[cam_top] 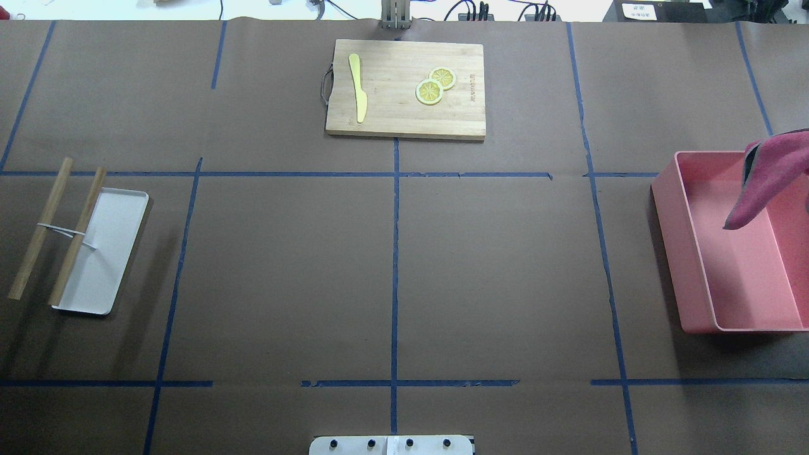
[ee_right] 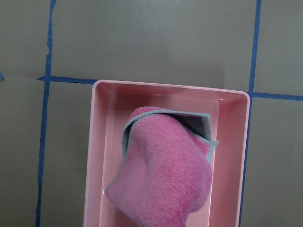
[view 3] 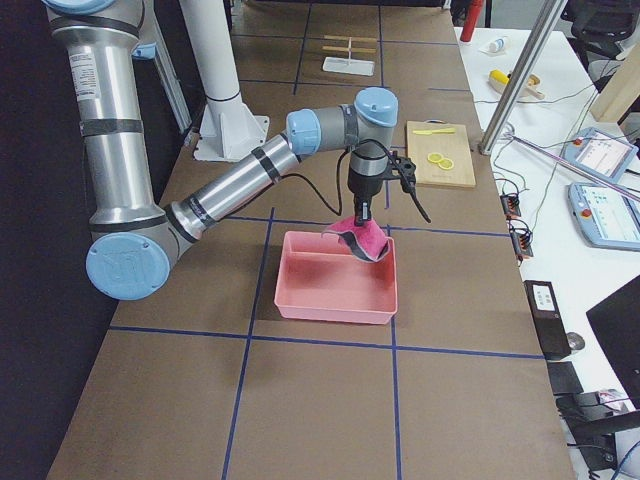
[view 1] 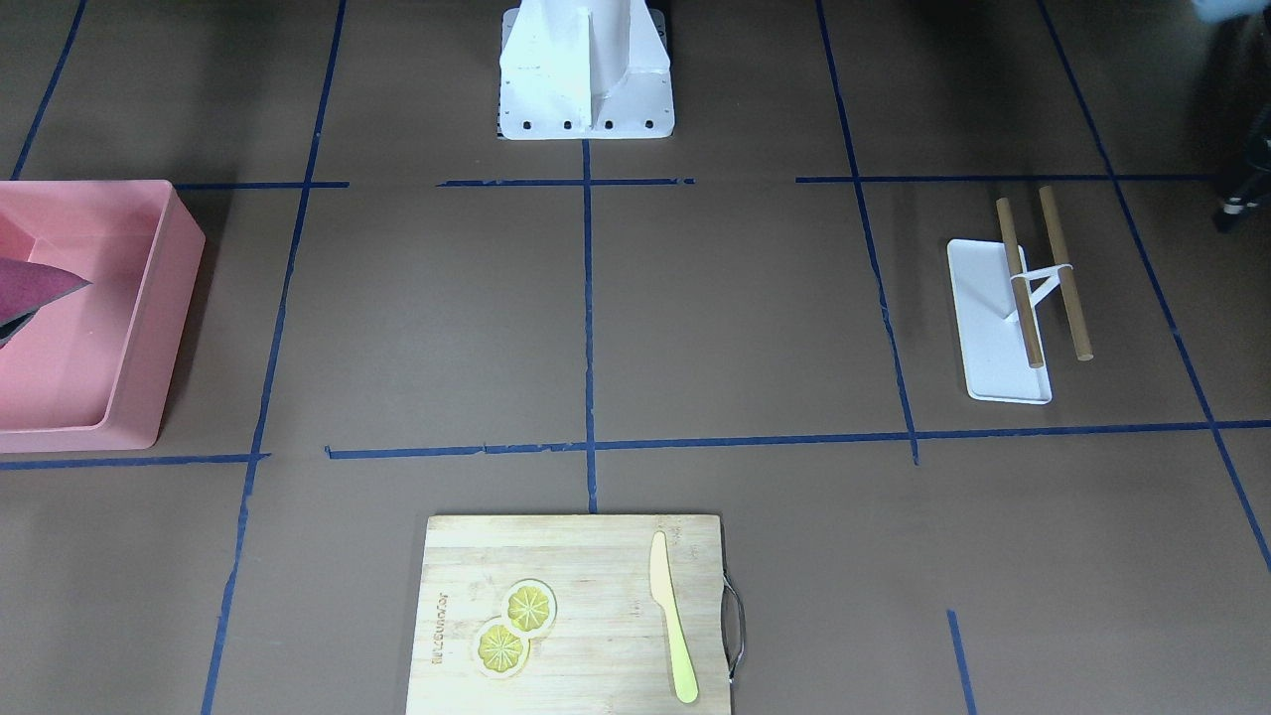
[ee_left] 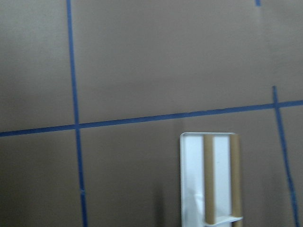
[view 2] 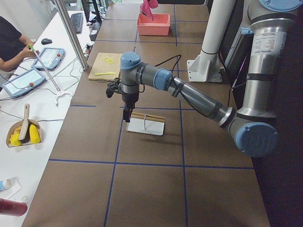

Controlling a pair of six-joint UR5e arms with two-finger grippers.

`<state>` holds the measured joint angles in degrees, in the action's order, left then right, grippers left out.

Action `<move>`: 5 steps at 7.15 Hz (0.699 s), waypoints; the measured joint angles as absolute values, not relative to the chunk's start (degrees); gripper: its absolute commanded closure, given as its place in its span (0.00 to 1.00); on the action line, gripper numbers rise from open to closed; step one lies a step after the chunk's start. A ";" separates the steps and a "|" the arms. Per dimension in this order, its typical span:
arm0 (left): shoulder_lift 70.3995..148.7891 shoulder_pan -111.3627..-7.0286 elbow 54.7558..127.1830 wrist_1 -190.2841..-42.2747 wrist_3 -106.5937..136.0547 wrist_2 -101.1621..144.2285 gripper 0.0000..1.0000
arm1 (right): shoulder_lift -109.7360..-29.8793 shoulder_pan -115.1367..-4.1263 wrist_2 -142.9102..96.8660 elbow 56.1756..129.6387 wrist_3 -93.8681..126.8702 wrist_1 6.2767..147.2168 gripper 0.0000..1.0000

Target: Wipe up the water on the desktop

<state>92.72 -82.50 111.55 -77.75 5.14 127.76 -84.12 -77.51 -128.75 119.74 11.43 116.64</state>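
My right tool (view 3: 359, 218) hangs over the pink bin (view 3: 335, 300) with the pink cloth (ee_right: 165, 179) dangling from it, its jaws closed. My left tool (view 2: 127, 115) hovers by the white tray (view 2: 146, 127), its opening unreadable. The brown counter (cam_top: 284, 272) spreads between them.

The dark-brown desktop (cam_top: 284, 272) is divided into rectangles by blue tape lines (cam_top: 395, 253). On it are placed a pink bin (cam_top: 681, 253) at the robot's right, a white tray (cam_top: 110, 253) at its left, a bamboo cutting board (cam_top: 392, 82) at the far edge, and the white robot base (view 1: 635, 99).
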 measured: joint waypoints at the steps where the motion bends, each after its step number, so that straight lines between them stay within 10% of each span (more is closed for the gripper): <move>1: 92.75 -85.76 107.35 -77.97 -0.50 129.37 0.00 | -84.24 -77.61 -128.81 118.84 11.23 116.58 0.71; 2: 92.71 -87.46 104.79 -78.12 -3.79 130.21 0.00 | -84.16 -77.63 -128.84 117.82 11.20 116.08 0.01; 5: 92.42 -88.49 98.76 -82.71 -6.00 130.76 0.00 | -85.03 -77.66 -129.20 116.09 11.50 112.10 0.00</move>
<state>92.42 -88.49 98.76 -82.71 -6.00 130.76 -85.03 -77.66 -129.20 116.09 11.50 112.10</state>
